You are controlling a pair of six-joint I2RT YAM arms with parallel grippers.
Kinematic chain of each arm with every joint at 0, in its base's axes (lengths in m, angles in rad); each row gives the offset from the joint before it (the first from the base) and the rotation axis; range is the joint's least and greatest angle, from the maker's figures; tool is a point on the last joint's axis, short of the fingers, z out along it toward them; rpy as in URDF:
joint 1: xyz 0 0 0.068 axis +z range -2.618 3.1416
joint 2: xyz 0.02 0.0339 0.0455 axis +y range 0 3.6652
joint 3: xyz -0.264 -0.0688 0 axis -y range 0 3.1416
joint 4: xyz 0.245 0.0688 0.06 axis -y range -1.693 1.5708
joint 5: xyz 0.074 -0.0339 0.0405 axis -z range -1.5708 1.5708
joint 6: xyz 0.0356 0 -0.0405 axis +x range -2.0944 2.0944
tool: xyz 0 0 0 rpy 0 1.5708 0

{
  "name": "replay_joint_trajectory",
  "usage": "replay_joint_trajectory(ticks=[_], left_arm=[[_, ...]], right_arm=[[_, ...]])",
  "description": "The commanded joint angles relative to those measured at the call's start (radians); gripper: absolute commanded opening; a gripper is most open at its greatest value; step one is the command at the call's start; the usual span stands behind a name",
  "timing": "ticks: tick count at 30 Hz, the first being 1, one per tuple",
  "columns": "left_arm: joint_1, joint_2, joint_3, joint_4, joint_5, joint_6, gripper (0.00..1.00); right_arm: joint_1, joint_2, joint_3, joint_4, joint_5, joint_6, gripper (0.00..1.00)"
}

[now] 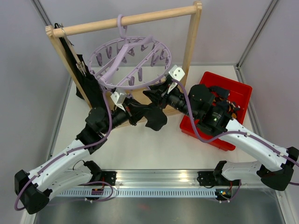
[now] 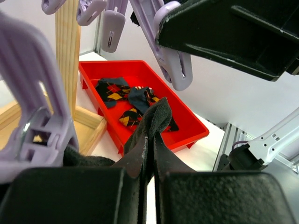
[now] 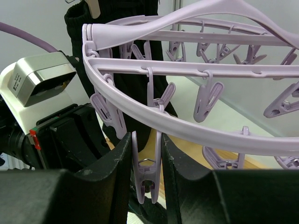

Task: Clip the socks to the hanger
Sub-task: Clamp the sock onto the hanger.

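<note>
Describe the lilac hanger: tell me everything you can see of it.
The hanger is a round ring of pale-lilac plastic with straight spokes and a curved centre arm ending in a hook over the wooden rail. Small clips dangle from ring and spokes; those clearly seen hold nothing. The right claw has its fingers either side of one clip at the near rim. The black sock in the left claw is not yet clipped.

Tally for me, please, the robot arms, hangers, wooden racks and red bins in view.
Arms: 2 (left, right)
Hangers: 2
Rack: 1
Bin: 1
Total: 6
</note>
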Motion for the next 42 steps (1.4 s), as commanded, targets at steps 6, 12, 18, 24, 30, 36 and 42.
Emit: replay_joint_trajectory(ticks=[6,12,18,24,30,36,42], left_arm=[[0.007,-0.086,-0.119,0.214,-0.052,-0.071,0.02],[0.007,-0.126,-0.198,0.311,-0.064,-0.097,0.02],[0.007,-0.161,-0.268,0.459,-0.041,-0.100,0.02],[0.007,-0.174,-0.334,0.578,-0.061,-0.130,0.02],[0.007,-0.116,-0.316,0.641,-0.035,-0.150,0.02],[0.007,-0.057,-0.282,0.653,-0.014,-0.158,0.02],[0.007,-0.045,-0.274,0.690,-0.011,-0.161,0.02]], right_arm=[[0.010,-0.015,0.012,-0.037,-0.079,0.066,0.00],[0.010,0.008,0.035,-0.054,-0.088,0.077,0.00],[0.011,0.013,0.026,-0.029,-0.143,0.079,0.00],[0.010,0.003,0.022,-0.031,-0.159,0.082,0.00],[0.010,-0.009,0.008,-0.018,-0.179,0.091,0.00],[0.010,-0.018,-0.006,0.000,-0.196,0.106,0.00],[0.010,-0.017,-0.014,0.009,-0.206,0.115,0.00]])
